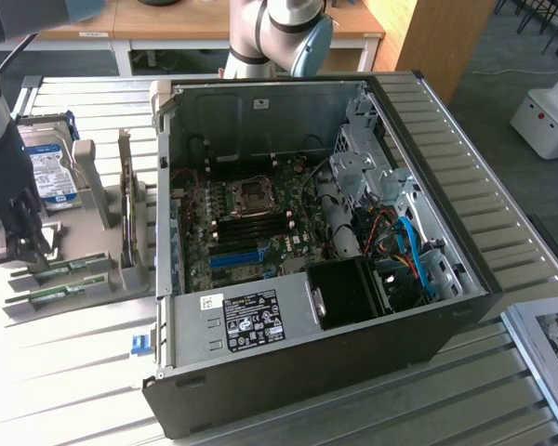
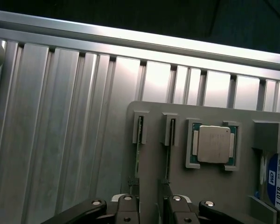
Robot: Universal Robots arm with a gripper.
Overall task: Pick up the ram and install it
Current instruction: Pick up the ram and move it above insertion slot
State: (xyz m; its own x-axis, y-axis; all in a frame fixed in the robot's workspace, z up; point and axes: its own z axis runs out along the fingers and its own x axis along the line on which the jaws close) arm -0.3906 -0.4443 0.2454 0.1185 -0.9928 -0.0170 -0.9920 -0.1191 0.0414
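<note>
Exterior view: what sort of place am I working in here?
Probably a lab workbench for computer assembly: an open black desktop computer case, a ribbed aluminium table, and a grey parts tray holding a blue-labelled silver hard drive.

Gripper [image 1: 23,251] sits low at the exterior view's left, jaws spread, right over the left end of the grey holder [image 1: 98,299]. The ram [image 1: 74,267] lies there in its slot, with a second green stick [image 1: 65,292] just nearer. A blue-labelled hard drive [image 1: 48,172] stands behind. The open computer case [image 1: 446,177] sits mid-table, its motherboard [image 1: 251,232] exposed.
</note>
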